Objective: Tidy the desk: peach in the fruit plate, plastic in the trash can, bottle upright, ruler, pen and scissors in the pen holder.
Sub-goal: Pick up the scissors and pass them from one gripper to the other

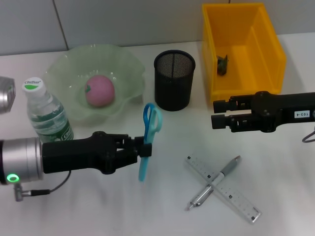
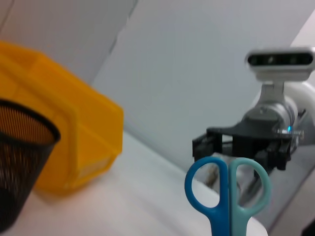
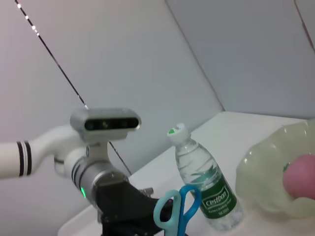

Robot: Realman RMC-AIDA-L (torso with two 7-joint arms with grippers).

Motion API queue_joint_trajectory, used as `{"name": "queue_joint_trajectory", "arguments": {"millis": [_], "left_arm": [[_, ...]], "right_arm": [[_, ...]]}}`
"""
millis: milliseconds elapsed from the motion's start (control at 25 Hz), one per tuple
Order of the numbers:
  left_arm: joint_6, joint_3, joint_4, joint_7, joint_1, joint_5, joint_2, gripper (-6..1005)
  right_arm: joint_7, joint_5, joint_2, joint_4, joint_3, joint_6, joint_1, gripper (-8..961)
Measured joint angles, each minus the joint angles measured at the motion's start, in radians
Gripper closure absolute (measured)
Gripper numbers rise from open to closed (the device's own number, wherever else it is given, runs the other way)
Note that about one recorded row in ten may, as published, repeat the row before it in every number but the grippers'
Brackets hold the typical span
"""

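My left gripper (image 1: 145,148) is shut on the light-blue scissors (image 1: 152,119), held upright above the desk (image 1: 98,209) with the handles (image 2: 227,192) on top. They hang in front of and slightly left of the black mesh pen holder (image 1: 174,80). The peach (image 1: 100,91) lies in the green fruit plate (image 1: 125,66). The bottle (image 1: 47,112) stands upright at the left. The clear ruler (image 1: 231,194) and the grey pen (image 1: 215,182) lie crossed at front right. A dark crumpled piece of plastic (image 1: 222,64) lies in the yellow trash can (image 1: 266,39). My right gripper (image 1: 215,113) hovers open in front of the can, empty.
A silver cylinder (image 1: 6,93) pokes in at the far left edge. The grey wall runs behind the desk. The pen holder (image 2: 19,157) and trash can (image 2: 74,137) stand close together at the back.
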Motion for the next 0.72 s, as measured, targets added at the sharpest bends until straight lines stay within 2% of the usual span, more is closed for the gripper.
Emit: {"name": "queue_joint_trajectory", "arguments": {"millis": [120, 160, 240, 360, 400, 480, 520, 560, 640, 720], "left_arm": [[-0.013, 0.0, -0.064, 0.098, 0.002, -0.051, -0.002, 766], [-0.021, 0.001, -0.128, 0.203, 0.002, -0.104, -0.003, 766], [-0.027, 0.001, -0.186, 0.292, 0.002, -0.152, -0.004, 767], [-0.029, 0.001, -0.221, 0.348, 0.002, -0.182, -0.004, 767], [-0.031, -0.005, -0.326, 0.524, 0.006, -0.284, -0.004, 767], [-0.035, -0.008, -0.382, 0.61, 0.007, -0.34, -0.004, 767], [-0.041, -0.01, -0.441, 0.689, 0.007, -0.406, -0.004, 767], [-0.041, -0.01, -0.441, 0.689, 0.007, -0.406, -0.004, 766], [-0.051, -0.022, -0.522, 0.783, 0.001, -0.495, -0.004, 766], [-0.053, -0.051, -0.567, 0.837, -0.004, -0.514, -0.004, 766]], "right_arm": [[-0.031, 0.014, 0.001, 0.026, 0.005, -0.003, 0.0, 298], [-0.031, 0.014, 0.001, 0.026, 0.005, -0.003, 0.0, 298], [-0.055, 0.02, 0.001, 0.043, 0.005, -0.003, 0.0, 298], [-0.084, 0.023, 0.006, 0.063, 0.005, 0.001, 0.002, 298], [-0.1, 0.023, 0.019, 0.069, 0.005, 0.004, 0.007, 298], [-0.107, 0.023, 0.027, 0.07, 0.005, 0.005, 0.009, 298], [-0.133, 0.023, 0.047, 0.067, 0.0, 0.016, 0.013, 298], [-0.133, 0.023, 0.047, 0.067, 0.0, 0.016, 0.013, 298], [-0.183, 0.024, 0.069, 0.07, -0.002, 0.032, 0.018, 298], [-0.223, 0.034, 0.078, 0.084, -0.002, 0.045, 0.023, 298]]}}
